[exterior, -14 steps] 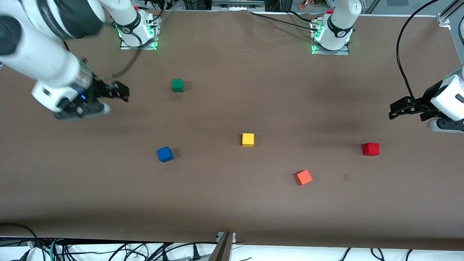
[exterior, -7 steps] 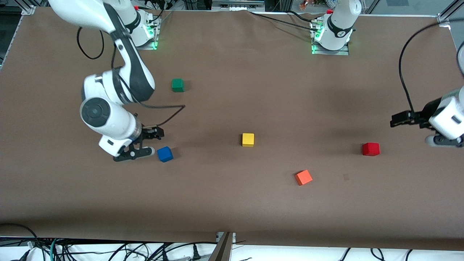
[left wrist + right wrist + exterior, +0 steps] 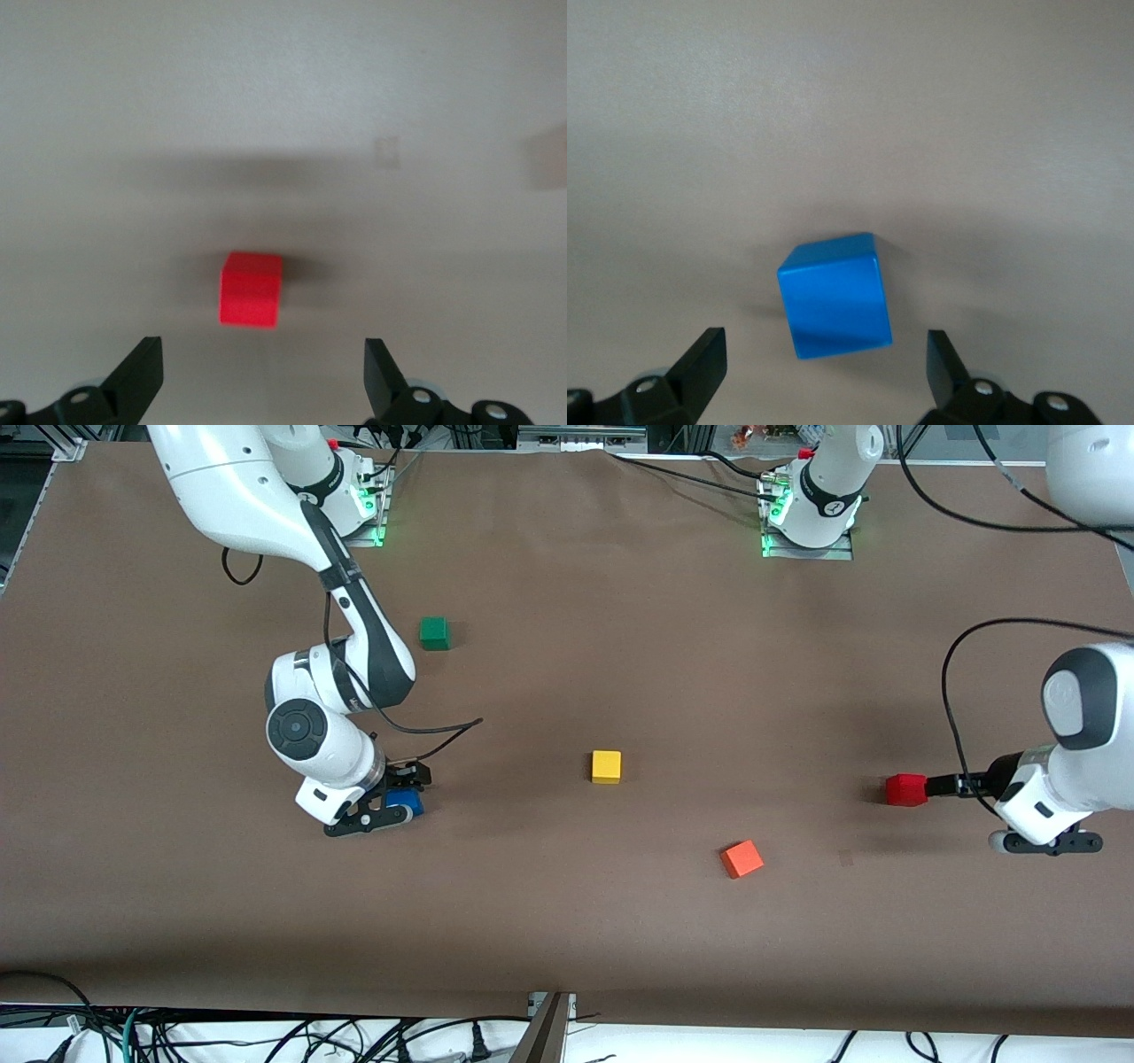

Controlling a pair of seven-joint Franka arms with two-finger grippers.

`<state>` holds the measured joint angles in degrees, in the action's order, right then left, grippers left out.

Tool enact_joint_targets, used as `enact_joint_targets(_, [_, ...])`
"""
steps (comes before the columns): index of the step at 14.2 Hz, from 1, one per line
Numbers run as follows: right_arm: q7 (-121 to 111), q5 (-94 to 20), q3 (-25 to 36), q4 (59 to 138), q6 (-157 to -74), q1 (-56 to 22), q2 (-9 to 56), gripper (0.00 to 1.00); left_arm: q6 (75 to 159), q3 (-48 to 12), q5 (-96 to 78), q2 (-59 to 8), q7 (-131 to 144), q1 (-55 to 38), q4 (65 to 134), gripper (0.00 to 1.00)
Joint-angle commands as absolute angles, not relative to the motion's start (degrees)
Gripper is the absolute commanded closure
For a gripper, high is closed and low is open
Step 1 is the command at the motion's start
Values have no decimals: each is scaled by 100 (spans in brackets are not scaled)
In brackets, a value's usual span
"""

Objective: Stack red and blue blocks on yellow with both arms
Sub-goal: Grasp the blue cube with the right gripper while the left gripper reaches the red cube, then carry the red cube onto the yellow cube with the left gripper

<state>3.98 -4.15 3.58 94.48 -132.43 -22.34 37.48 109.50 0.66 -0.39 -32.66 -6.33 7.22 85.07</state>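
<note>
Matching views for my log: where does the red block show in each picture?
Front view: red block on the table toward the left arm's end, at the left claw tips.
Left wrist view: red block lies ahead of the open left claw.
Right wrist view: not in it.
Shared landmark: the left claw.

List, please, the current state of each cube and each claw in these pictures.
Blue cube: on the table, ungrasped, under the right claw.
Red cube: on the table, ungrasped.
Yellow cube: bare, nothing stacked.
Orange-red cube: on the table, apart.
Green cube: on the table, apart.
Right claw: open.
Left claw: open, beside the red cube.
</note>
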Motion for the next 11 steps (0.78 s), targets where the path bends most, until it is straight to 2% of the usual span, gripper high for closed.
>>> enact_joint_targets(1, [413, -510, 316, 9562, -13561, -2206, 3849, 0, 11529, 18, 70, -3383, -1036, 747, 8797, 0])
enact_joint_targets(2, [439, -536, 316, 9562, -13622, -2215, 3928, 1, 11688, 18, 70, -3445, -1107, 808, 8902, 0])
enact_joint_targets(5, [439, -615, 316, 9562, -13764, -2145, 3990, 14, 12468, 9, 44, -3489, -1511, 940, 9507, 0])
enact_joint_targets(6, [439, -615, 316, 9554, -13764, -2136, 3990, 25, 12698, 9, 44, -3489, -1520, 940, 9675, 0])
enact_joint_targets(9, [379, -615, 325, 9501, -13702, -2136, 3955, 70, 12945, 9, 44, -3489, -1521, 940, 9931, 0])
enact_joint_targets(11, [343, -606, 334, 9457, -13440, -2136, 3780, 92, 13156, 9, 44, -3481, -1521, 940, 10168, 0])
